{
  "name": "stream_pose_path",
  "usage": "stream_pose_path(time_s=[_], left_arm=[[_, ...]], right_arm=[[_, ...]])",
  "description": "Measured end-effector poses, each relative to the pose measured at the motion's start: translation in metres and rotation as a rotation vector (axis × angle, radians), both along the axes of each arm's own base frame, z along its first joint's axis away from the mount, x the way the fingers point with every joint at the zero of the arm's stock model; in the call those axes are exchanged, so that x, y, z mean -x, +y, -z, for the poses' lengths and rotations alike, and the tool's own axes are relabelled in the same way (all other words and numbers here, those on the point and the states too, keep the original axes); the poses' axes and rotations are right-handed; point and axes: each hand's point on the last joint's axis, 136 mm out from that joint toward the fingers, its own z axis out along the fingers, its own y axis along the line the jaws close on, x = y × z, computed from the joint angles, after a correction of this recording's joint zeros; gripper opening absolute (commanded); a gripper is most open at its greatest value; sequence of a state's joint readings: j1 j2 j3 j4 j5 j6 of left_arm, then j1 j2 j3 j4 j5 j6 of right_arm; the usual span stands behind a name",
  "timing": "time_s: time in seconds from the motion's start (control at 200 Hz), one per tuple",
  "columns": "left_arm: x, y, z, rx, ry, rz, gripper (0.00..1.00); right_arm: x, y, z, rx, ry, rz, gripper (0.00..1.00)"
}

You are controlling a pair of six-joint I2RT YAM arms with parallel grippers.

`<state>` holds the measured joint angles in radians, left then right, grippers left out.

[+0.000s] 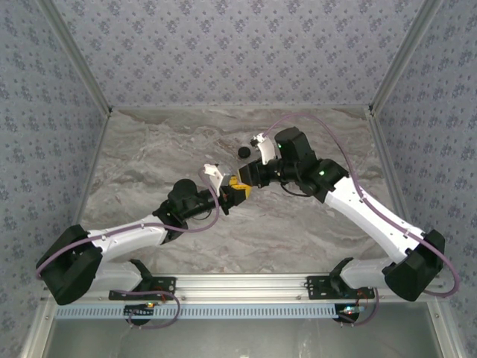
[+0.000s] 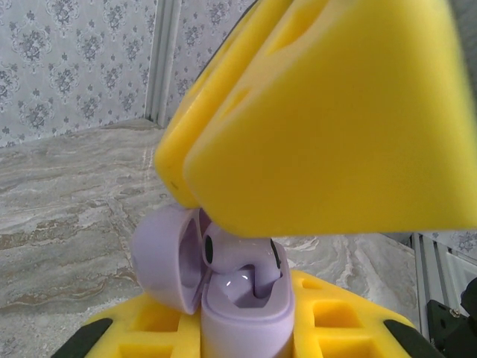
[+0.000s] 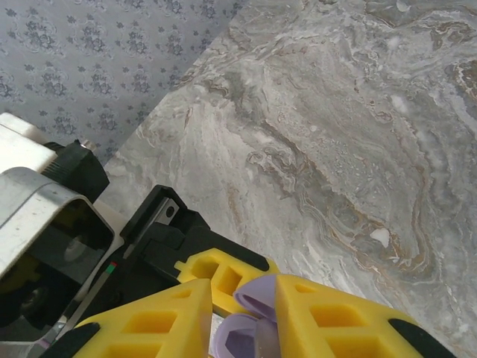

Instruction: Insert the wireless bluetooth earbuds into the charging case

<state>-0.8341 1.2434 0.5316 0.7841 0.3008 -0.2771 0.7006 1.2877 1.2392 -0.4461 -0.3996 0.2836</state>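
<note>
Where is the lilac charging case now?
In the left wrist view, the lilac charging case sits open at bottom centre, between the left gripper's yellow pads, just below the right gripper.

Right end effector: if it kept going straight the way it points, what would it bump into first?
Most likely the open lilac charging case, sitting right at the right end effector's yellow fingertips and held by the left end effector. Depth is hard to judge this close.
</note>
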Motion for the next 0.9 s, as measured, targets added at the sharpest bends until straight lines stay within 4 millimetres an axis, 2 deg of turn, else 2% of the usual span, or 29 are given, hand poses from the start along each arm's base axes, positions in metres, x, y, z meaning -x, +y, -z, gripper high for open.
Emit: stream_pose_path(time_s=[0.385,0.67,0.904], left_arm=[[-0.004,0.002,0.003,-0.009,0.007,-0.027,0.22],[-0.011,0.007,0.008,-0.029,0.023,-0.077,0.22],[-0.011,0.007,0.009,-0.033,0.026,-0.081,0.22]], right_arm=[[0.000,0.000,-0.001,0.029,-0.026,0.013,0.34],[-0.001,-0.015,-0.021,0.018,-0.095,0.075,0.34],[-0.001,-0.015,-0.009,0.051,-0.060,0.073,0.30]])
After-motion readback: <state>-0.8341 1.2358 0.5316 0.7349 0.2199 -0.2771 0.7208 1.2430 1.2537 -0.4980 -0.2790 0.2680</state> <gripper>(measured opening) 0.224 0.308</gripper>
